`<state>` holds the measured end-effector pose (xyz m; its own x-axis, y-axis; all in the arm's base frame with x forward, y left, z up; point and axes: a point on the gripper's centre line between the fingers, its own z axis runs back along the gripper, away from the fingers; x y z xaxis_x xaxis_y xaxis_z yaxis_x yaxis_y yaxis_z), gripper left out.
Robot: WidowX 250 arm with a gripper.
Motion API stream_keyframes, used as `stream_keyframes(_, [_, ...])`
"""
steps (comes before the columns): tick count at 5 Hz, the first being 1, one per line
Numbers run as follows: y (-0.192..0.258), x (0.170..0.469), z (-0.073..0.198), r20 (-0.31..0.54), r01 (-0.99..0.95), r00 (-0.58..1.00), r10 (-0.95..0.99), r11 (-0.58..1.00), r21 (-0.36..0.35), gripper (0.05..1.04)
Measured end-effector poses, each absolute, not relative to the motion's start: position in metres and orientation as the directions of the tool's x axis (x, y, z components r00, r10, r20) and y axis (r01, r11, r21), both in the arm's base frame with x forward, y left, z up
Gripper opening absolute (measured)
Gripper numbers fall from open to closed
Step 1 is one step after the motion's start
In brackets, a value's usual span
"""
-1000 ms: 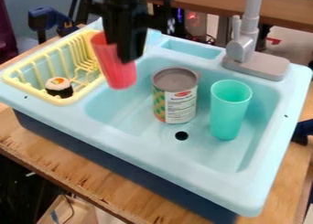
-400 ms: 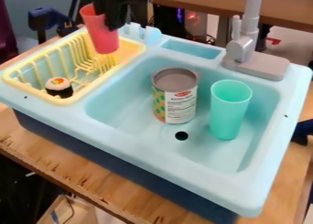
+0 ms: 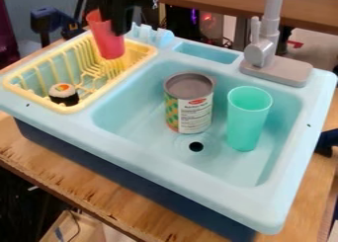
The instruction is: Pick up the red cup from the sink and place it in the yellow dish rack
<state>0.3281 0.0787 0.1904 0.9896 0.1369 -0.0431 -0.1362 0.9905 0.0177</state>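
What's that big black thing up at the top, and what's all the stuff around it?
That's a robot arm. At its end is a black gripper, like a hand with two fingers. It's holding a red cup, tipped a little, over a yellow dish rack. A camera that stays put looks down at a slant, so you see everything from above. A toy sushi roll sits in the rack. Next to it, in the light-blue sink, stand a can and a green cup, near a round drain hole. The grey faucet is at the back. It all rests on a wooden table.
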Motion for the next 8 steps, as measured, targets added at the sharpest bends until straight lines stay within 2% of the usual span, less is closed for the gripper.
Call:
stream_keyframes(1, [0.083, 0.340, 0.182, -0.026, -0.109, 0.994, 0.108, 0.993, -0.043, 0.094])
stream_keyframes(2, [0.083, 0.347, 0.170, -0.052, -0.097, 0.994, 0.094, 0.993, -0.063, 0.094])
stream_keyframes(4, [0.086, 0.353, 0.155, -0.090, -0.098, 0.992, 0.093, 0.993, -0.060, 0.094])
stream_keyframes(5, [0.088, 0.354, 0.153, -0.087, -0.101, 0.992, 0.097, 0.994, -0.048, 0.127])
stream_keyframes(6, [0.087, 0.355, 0.153, -0.084, -0.098, 0.992, 0.094, 0.994, -0.053, 0.327])
stream_keyframes(8, [0.088, 0.361, 0.172, -0.052, -0.095, 0.994, 0.092, 0.994, -0.054, 0.911])
